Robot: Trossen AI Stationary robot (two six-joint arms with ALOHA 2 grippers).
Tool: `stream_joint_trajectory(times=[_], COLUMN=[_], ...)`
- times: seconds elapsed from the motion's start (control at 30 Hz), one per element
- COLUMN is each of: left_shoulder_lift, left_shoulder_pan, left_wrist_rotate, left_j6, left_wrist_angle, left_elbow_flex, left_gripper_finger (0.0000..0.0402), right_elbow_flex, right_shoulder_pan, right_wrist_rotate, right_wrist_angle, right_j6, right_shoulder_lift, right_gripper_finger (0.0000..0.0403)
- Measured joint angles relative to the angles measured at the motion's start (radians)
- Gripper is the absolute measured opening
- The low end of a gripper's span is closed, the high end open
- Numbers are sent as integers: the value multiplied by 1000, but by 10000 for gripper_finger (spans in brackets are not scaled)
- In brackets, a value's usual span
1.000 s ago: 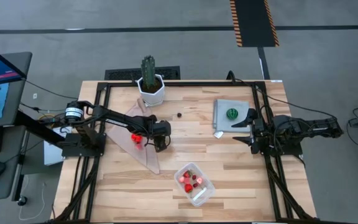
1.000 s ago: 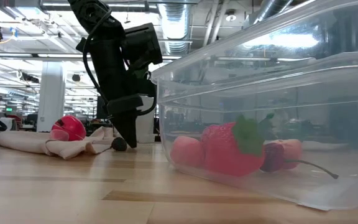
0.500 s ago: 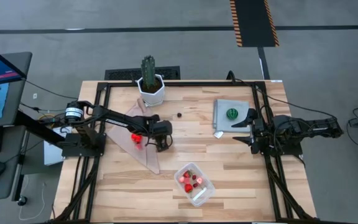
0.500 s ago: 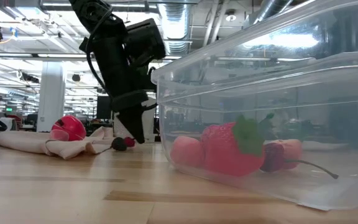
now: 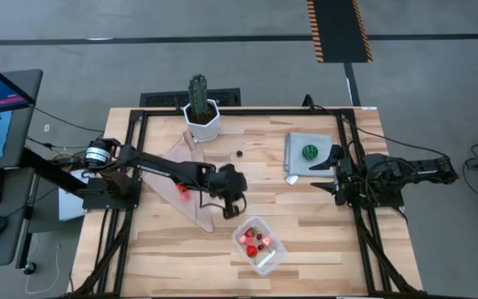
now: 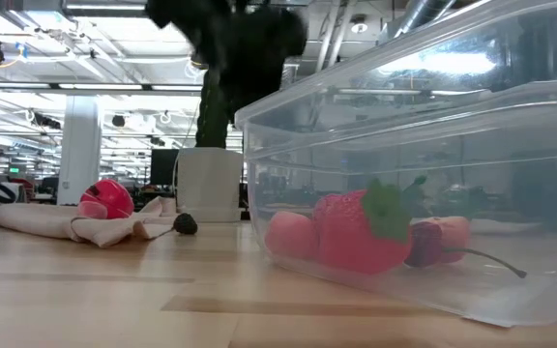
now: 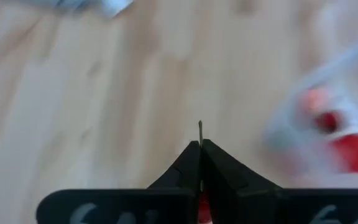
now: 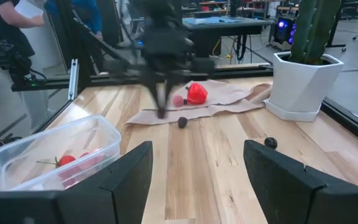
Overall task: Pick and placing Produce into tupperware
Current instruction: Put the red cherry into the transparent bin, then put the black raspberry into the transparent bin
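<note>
The clear tupperware (image 5: 260, 246) sits near the table's near edge with red pieces inside (image 6: 361, 232). My left gripper (image 5: 232, 202) hangs above the table between the tan cloth (image 5: 191, 203) and the tupperware, shut on a small red piece (image 7: 202, 208). A red tomato-like piece (image 5: 182, 189) lies on the cloth. Two dark berries rest on the wood (image 8: 182, 122) (image 5: 239, 153). The green striped ball (image 5: 309, 152) rests on the grey mat. My right gripper (image 5: 329, 170) waits open at the mat's right edge. My left gripper pinches a small red piece between its two shut fingers (image 7: 219, 168). Red shows far back in the slit, and a thin stem (image 7: 200, 129) sticks out past the fingertips. The fingers point down from above, and the piece is lifted clear of the table.
A tall green cactus in a white pot (image 5: 200, 112) stands at the far edge, behind the cloth. The grey mat (image 5: 297, 162) lies on the right. Bare wood stretches between the cloth, the mat and the tupperware. People and desks show beyond the table (image 8: 11, 31).
My left gripper has risen from the edge of the cloth, where it stood beside a dark berry, and moved right and toward the near edge, toward the tupperware. It has risen to the top edge of the low view. The dark berry stays on the wood.
</note>
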Motion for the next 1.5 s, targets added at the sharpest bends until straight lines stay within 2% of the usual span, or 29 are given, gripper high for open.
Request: stream_joint_trajectory(times=[0.3,0.53,0.9,1.07,1.17,1.37,1.5], left_shoulder_lift=[0,0,69,83,85,85,81], left_shoulder_pan=[-158,-239,-210,-191,-178,-173,-162], left_wrist_rotate=[44,61,79,41,50,23,14], left_j6=[-50,-77,-105,-127,-136,-133,-88], left_wrist_angle=[176,172,185,271,270,278,277], left_elbow_flex=[45,45,42,44,45,45,45], left_gripper_finger=[0,0,0,2,20,84,109], right_elbow_flex=[0,0,0,2,0,0,0], right_shoulder_pan=[0,0,0,0,0,0,0], right_wrist_rotate=[0,0,0,1,0,0,0], right_wrist_angle=[0,0,0,-20,-30,-46,-46], right_j6=[0,0,0,0,0,0,0], right_shoulder_lift=[0,0,0,5,12,14,14], right_gripper_finger=[276,276,276,276,276,276,276])
